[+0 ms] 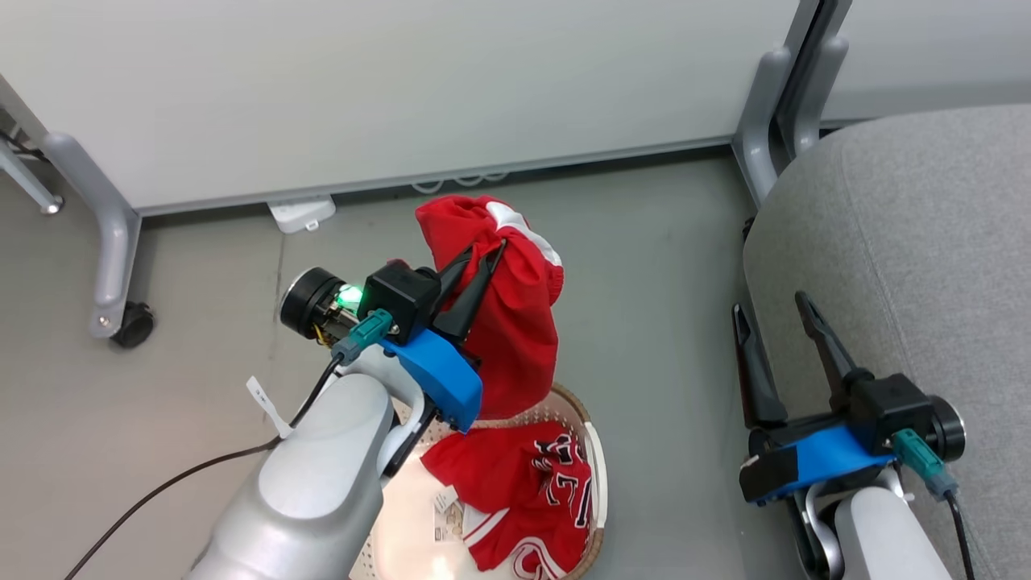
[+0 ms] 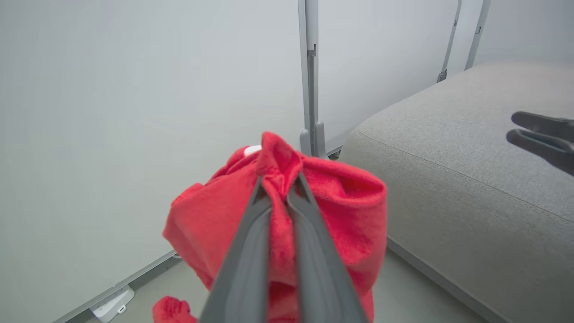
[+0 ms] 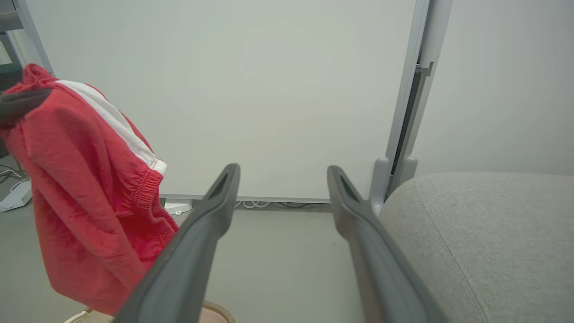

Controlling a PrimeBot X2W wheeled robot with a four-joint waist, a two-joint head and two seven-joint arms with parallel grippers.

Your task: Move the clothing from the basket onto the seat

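My left gripper is shut on a red garment with white stripes, which hangs in the air above the basket. The left wrist view shows its fingers pinching a fold of that red garment. A red jersey with black-and-white lettering lies inside the cream basket with the brown rim. The grey seat fills the right side. My right gripper stands open and empty at the seat's left edge, and the hanging red garment shows at the left of the right wrist view.
A white partition panel on grey wheeled legs stands behind the basket. A second panel leg rises beside the seat's far corner. A small white box lies on the grey floor under the panel.
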